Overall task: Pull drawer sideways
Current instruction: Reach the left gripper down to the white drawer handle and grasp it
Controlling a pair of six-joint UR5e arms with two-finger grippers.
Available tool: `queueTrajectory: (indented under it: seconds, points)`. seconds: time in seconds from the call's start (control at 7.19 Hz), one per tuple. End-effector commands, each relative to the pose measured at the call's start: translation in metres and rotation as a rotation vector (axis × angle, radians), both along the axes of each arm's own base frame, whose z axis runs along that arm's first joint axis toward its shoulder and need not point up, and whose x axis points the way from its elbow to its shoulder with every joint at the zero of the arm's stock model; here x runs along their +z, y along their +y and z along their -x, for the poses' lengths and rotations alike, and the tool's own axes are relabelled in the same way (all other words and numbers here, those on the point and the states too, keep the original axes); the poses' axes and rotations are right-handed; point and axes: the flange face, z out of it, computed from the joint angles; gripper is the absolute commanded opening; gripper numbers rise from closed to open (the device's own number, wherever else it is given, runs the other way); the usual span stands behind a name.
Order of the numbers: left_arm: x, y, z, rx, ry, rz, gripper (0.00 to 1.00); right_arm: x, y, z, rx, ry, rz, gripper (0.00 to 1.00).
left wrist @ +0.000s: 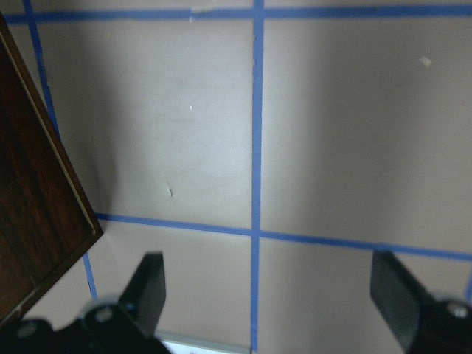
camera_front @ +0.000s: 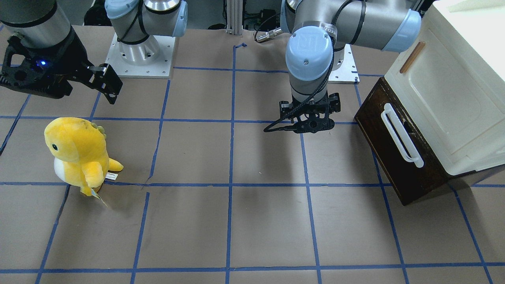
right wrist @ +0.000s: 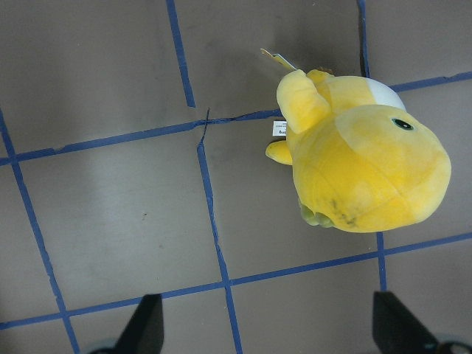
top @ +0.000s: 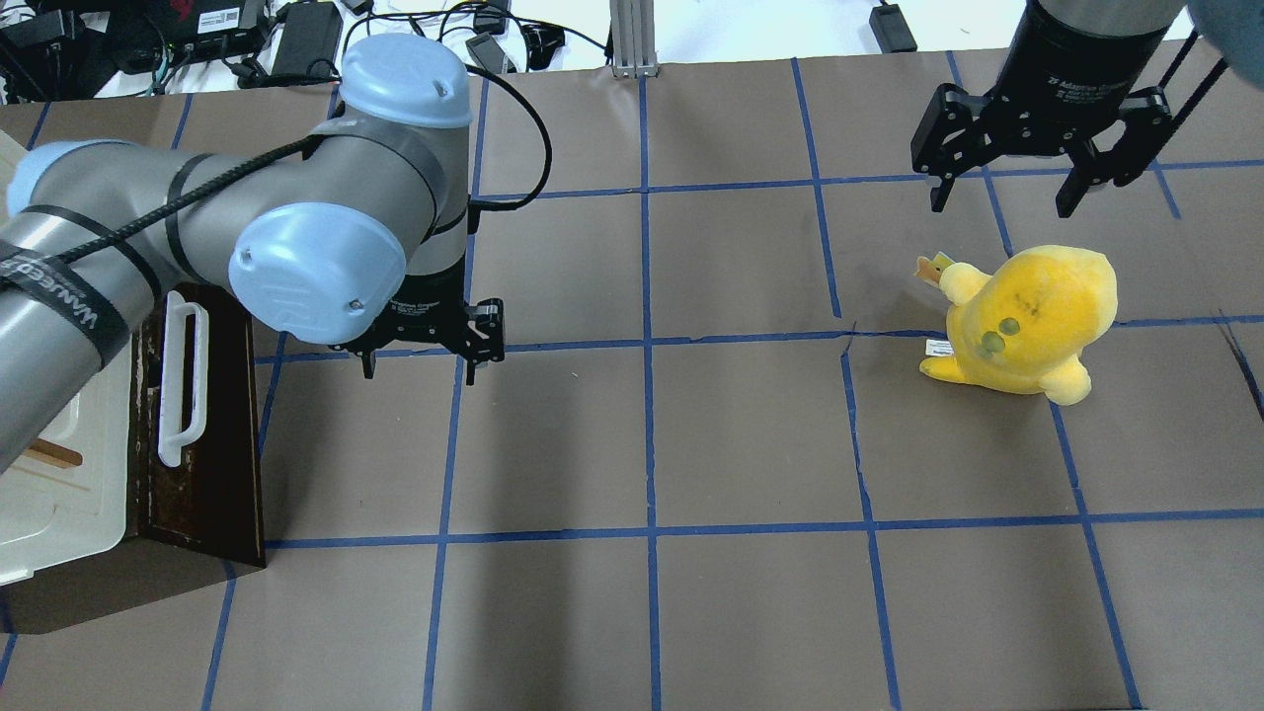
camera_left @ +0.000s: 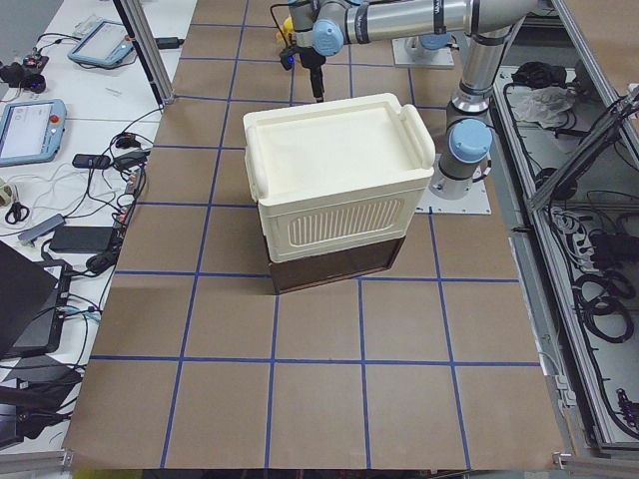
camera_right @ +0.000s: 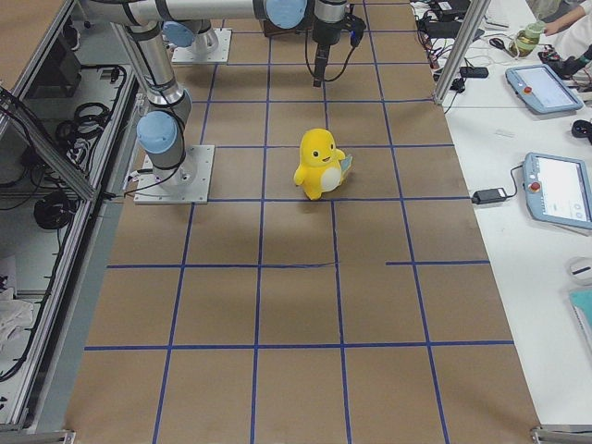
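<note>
The drawer [camera_front: 410,173] has a dark brown wood front and a long white bar handle [camera_front: 400,136]. It sits under a cream cabinet [camera_front: 453,98] at the table's end on my left side. None of its inside shows. It also shows in the overhead view [top: 212,464], and its corner shows in the left wrist view [left wrist: 37,214]. My left gripper [top: 420,373] is open and empty. It hangs over the table about one grid square from the drawer handle [top: 183,380], fingers [left wrist: 147,287] wide apart. My right gripper [top: 999,202] is open and empty, far off.
A yellow plush toy [top: 1027,321] stands on the table below the right gripper, and shows in the right wrist view [right wrist: 361,169]. The cabinet door has a small tan handle [camera_front: 412,57]. Brown paper with blue tape lines covers the table [camera_front: 236,221].
</note>
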Motion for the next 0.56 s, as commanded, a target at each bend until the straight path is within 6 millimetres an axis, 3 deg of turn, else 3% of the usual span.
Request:
queueTrajectory:
  seconds: [0.0,0.42]
  points:
    - [-0.050,0.015,-0.012,-0.113,-0.265,-0.069,1.00,0.000,0.000,0.000,0.000,0.000,0.001,1.00]
    - [-0.089,0.011,-0.040,-0.272,-0.629,-0.113,1.00,0.000,0.000,0.000,0.000,0.000,-0.001,1.00]
